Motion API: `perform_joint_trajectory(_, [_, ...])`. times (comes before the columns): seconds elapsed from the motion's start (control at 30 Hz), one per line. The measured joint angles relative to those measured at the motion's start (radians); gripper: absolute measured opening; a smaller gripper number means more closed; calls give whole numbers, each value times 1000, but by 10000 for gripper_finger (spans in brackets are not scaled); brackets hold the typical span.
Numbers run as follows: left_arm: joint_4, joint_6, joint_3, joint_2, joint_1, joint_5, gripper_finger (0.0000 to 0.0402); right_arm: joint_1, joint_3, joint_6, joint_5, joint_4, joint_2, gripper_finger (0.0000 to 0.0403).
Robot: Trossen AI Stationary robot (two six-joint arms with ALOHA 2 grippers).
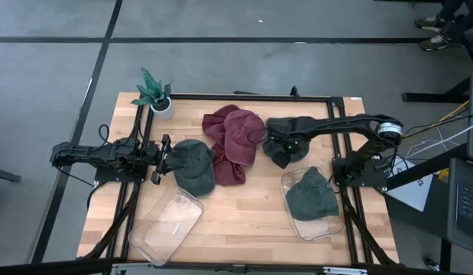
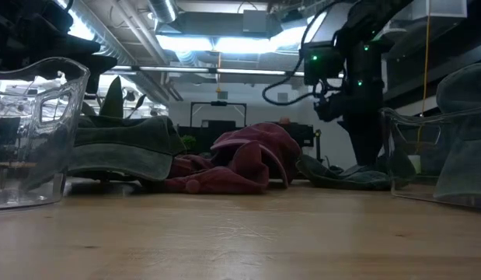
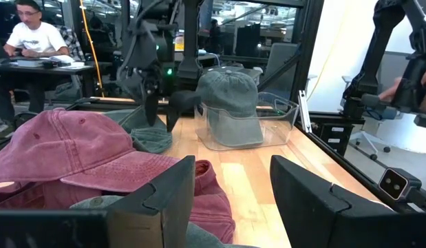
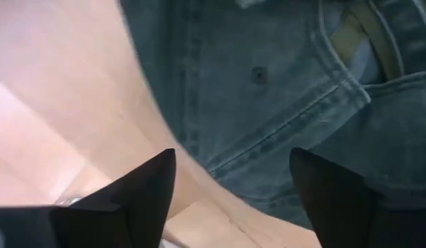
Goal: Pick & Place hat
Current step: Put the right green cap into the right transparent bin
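Now the right pincer is right down over a dark green hat lying flat on the worktop, right of centre in the high view, and the right wrist view shows its two dark fingers spread wide with the hat's stitched denim-like cloth filling the gap beyond them, nothing pinched yet. So I'd call this the reach-and-grasp stage: the descent looks nearly done and the closing has not begun. Just below it in the high view sits a clear bin toward the lower right, already holding one green hat, which looks like the likely drop spot. Next move, as I judge it, calls for a last small drop so the fingers straddle a fold or the brim edge, then a firm squeeze, since soft cloth lying flat gives little to bite on and could slip free on the lift. Moving outward to the middle of the frame, a heap of maroon hats lies touching another green hat at centre left. The left pincer waits there with its fingers apart, right at that hat's edge, gripping nothing. A second clear bin stands empty at lower left, and a small potted plant sits at the upper left corner.
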Motion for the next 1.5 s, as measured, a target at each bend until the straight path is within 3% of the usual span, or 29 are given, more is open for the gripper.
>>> perform_joint_trajectory(0.23, [0,0,0,0,0,0,185,5,0,64,-14,-2,45,294])
perform_joint_trajectory(0.4, [0,0,0,0,0,0,185,8,0,70,-68,-9,76,275])
perform_joint_trajectory(0.77, [0,0,0,0,0,0,185,8,3,-2,-71,30,185,230])
perform_joint_trajectory(1.2, [0,0,0,0,0,0,185,-6,3,-5,-25,65,173,104])
perform_joint_trajectory(1.37, [0,0,0,0,0,0,185,-10,26,1,-71,69,172,48])
perform_joint_trajectory(1.5, [0,0,0,0,0,0,185,-33,46,15,-200,108,153,23])
